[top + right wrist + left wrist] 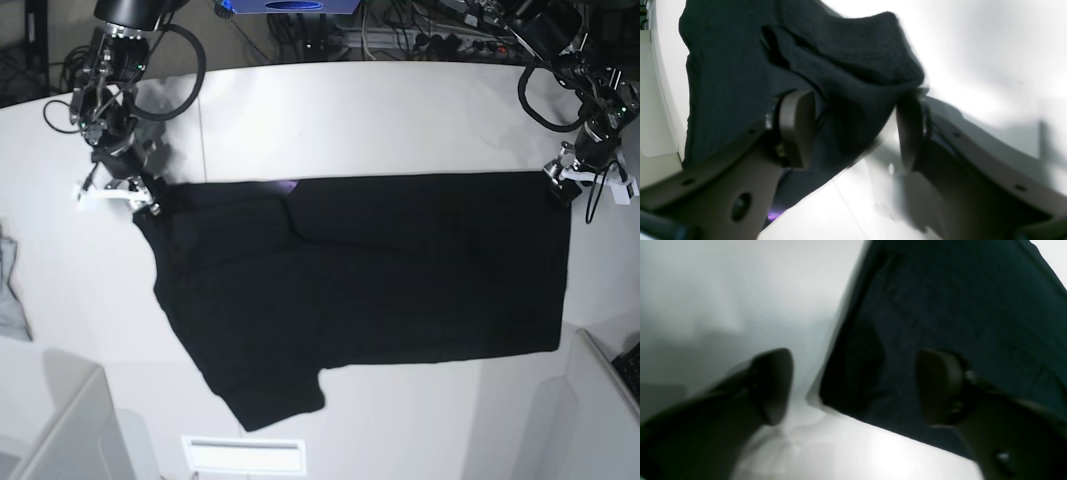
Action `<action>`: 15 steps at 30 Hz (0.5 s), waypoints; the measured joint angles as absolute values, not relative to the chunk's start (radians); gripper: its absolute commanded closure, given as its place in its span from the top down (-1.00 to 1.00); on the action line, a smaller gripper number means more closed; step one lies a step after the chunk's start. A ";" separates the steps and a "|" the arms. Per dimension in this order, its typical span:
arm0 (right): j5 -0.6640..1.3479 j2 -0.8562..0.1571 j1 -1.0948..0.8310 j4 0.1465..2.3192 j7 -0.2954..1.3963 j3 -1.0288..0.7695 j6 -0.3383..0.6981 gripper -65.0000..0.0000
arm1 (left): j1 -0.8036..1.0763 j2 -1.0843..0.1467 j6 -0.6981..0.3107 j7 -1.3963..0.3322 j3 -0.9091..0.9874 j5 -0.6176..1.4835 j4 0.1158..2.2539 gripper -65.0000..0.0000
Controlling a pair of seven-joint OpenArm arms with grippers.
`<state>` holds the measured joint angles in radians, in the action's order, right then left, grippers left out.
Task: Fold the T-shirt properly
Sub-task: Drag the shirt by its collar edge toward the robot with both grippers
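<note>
The black T-shirt (380, 270) lies spread flat on the white table (380, 110), plain side up, with a small purple patch (288, 186) peeking out at its top edge. My right gripper (853, 133) stands at the shirt's upper left corner (150, 200). Its jaws are apart, with a raised fold of black cloth (853, 60) between them and table showing in the gap. My left gripper (857, 386) is open over the shirt's upper right corner (846, 396). One finger (773, 386) is above bare table, the other (940, 386) above the cloth.
A small grey cloth (8, 290) lies at the table's left edge. Cables (420, 30) and gear run along the back. White box-like panels stand at the near left (60, 420) and near right (600, 400).
</note>
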<state>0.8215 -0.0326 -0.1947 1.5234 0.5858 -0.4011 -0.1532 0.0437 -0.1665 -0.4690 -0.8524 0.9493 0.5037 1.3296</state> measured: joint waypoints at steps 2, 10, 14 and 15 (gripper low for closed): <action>0.809 -0.033 -0.195 1.519 0.583 -0.401 -0.155 -0.26 | 0.044 -0.167 -0.467 -0.855 0.949 0.501 1.327 0.02; 0.808 -0.032 -0.204 1.493 0.521 -0.393 -0.164 -1.00 | 0.045 -0.160 -0.463 -0.876 0.948 0.494 1.322 -1.00; 0.809 -0.032 -0.198 1.483 0.519 -0.396 -0.163 -1.00 | 0.048 -0.161 -0.463 -0.876 0.948 0.495 1.322 -1.00; 0.811 -0.032 -0.199 1.484 0.519 -0.397 -0.163 -1.00 | 0.051 -0.161 -0.463 -0.875 0.947 0.495 1.322 -1.00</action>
<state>0.8108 -0.0322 -0.1986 1.4837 0.5186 -0.3965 -0.1635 0.0505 -0.1612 -0.4629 -0.8753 0.9474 0.4950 1.3224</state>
